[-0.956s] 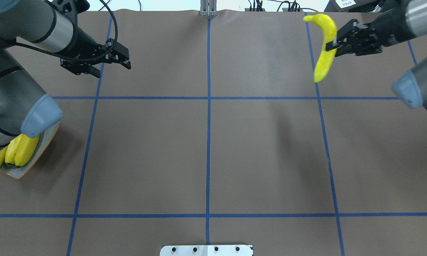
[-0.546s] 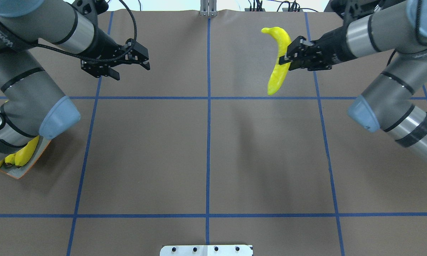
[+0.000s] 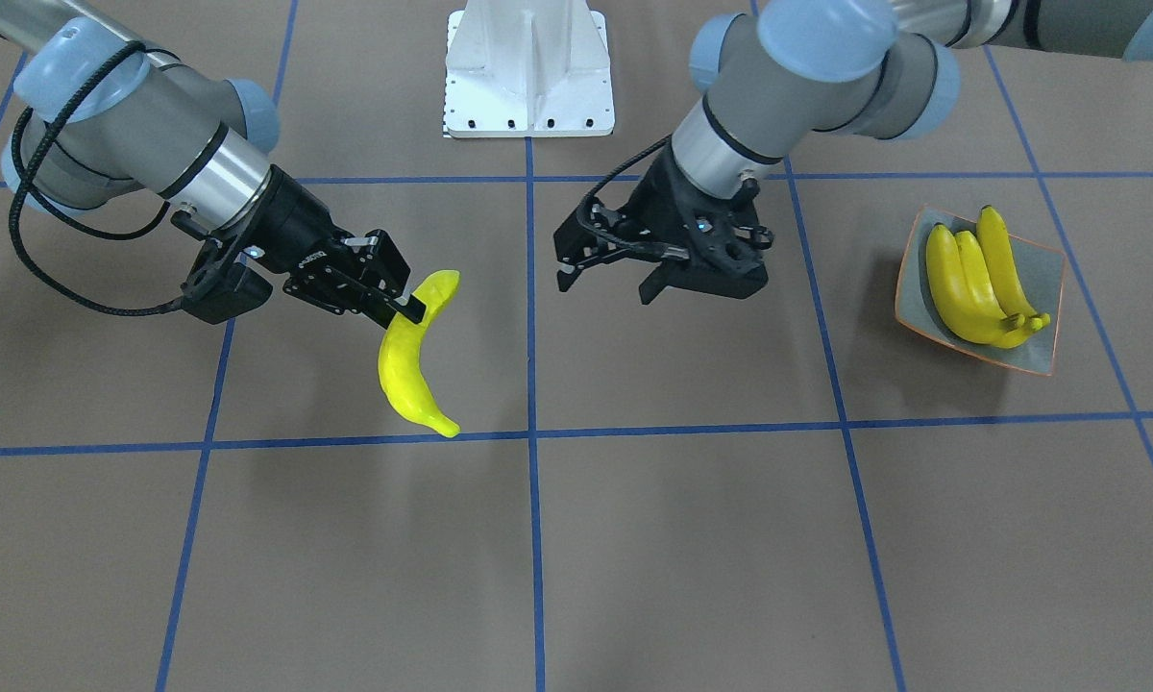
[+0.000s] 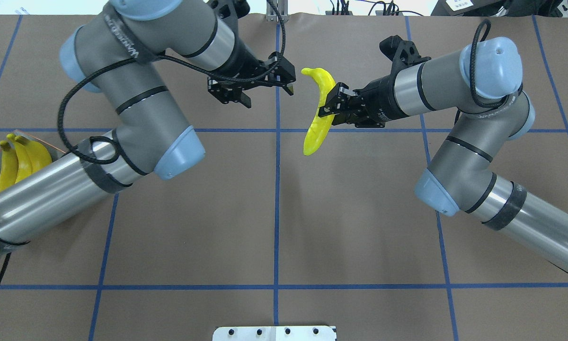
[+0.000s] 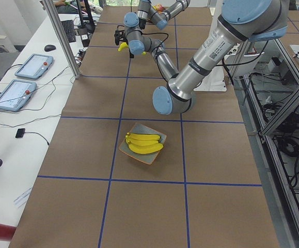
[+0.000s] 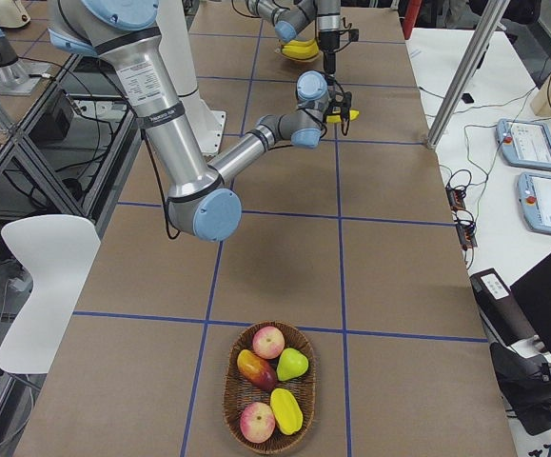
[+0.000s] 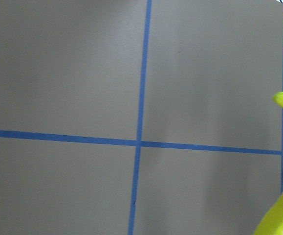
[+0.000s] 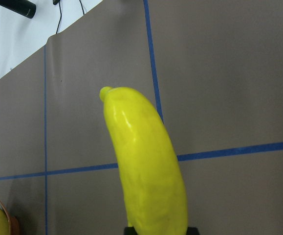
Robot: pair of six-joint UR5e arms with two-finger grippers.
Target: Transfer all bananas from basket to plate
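Banana (image 3: 402, 373), smooth, glossy, curved yellow, pinched by right claw (image 3: 411, 309); left claw (image 3: 605, 287) spread.

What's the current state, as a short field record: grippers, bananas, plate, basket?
right gripper: shut on held banana, carried in the air
left gripper: open, empty, close beside the held banana
plate: three bananas lying on it
basket: other fruit only, no banana visible
remaining: held banana not yet on the plate
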